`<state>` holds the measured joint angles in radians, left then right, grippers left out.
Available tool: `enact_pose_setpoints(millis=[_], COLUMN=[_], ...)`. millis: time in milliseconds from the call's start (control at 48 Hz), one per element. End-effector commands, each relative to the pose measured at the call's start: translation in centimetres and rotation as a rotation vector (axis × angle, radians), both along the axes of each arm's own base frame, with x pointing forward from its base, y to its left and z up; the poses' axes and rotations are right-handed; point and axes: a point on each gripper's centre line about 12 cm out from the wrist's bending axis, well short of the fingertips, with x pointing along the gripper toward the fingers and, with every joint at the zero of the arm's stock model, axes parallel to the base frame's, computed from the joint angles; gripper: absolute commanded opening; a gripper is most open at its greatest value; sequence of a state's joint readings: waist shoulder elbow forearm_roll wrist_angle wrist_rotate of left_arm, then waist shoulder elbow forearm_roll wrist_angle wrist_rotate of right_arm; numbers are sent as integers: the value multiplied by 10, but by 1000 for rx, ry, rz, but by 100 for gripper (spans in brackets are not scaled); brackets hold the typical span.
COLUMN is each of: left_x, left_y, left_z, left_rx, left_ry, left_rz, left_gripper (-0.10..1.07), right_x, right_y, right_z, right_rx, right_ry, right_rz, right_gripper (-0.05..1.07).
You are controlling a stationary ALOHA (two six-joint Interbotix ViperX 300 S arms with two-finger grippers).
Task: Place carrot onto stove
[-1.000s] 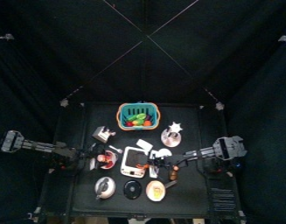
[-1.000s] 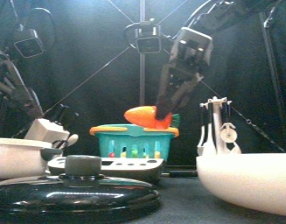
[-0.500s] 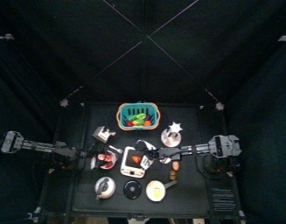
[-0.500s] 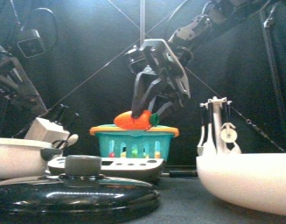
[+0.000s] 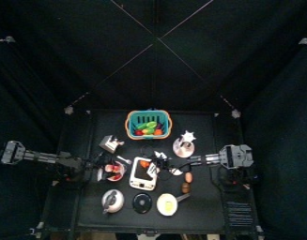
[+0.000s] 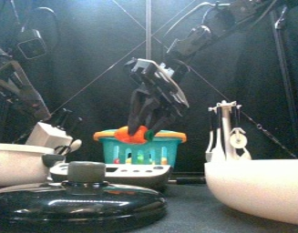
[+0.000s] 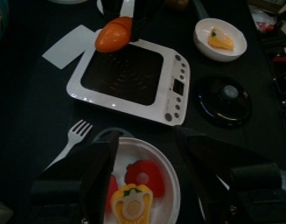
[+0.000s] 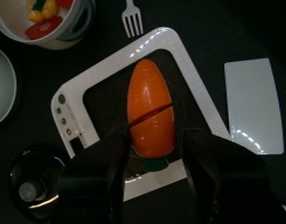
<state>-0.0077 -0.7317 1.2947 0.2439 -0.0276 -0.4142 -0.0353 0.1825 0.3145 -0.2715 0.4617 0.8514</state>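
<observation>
One carrot [image 8: 149, 104], pinched by its green end in the right gripper [image 8: 153, 156], hangs right over the one white stove [image 8: 194, 96] now; lower it flat to the dark cooktop and only then release. Left gripper [image 7: 149, 171] is spread wide, waiting above a pot of vegetables. One fork [image 8: 129, 13] farther off, one green basket [image 5: 146, 122] at the back

Top view straight down, front view level — both wrists share stove [image 7: 128, 79]
</observation>
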Motion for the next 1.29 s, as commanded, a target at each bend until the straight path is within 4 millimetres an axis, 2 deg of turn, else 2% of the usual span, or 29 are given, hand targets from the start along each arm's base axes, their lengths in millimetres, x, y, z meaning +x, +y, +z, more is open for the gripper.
enact_pose_setpoints(millis=[0, 292, 438, 646, 812, 1083, 1271], left_x=[5, 5, 6, 7, 6, 7, 6], left_y=[1, 3, 6, 7, 7, 8, 7], left_z=[7, 8, 9, 11, 10, 12, 12], left_rx=[0, -2, -18, -22, -21, -25, -25], left_ry=[-26, -29, -32, -35, -31, -39, -38], left_rz=[2, 13, 38, 46, 47, 51, 50], left_gripper=[89, 89, 89, 89, 89, 89, 89], right_x=[5, 3, 3, 9, 8, 26, 35], right_y=[-3, 2, 14, 20, 32, 50, 49], right_z=[17, 14, 9, 6, 6, 2, -4], right_rx=[15, 113, 159, 148, 128, 159, 129], right_ry=[-40, -13, -9, -56, -77, -92, -48], right_rz=[-26, -159, -256, -427, -574, -661, -722], right_gripper=[56, 56, 56, 56, 56, 56, 56])
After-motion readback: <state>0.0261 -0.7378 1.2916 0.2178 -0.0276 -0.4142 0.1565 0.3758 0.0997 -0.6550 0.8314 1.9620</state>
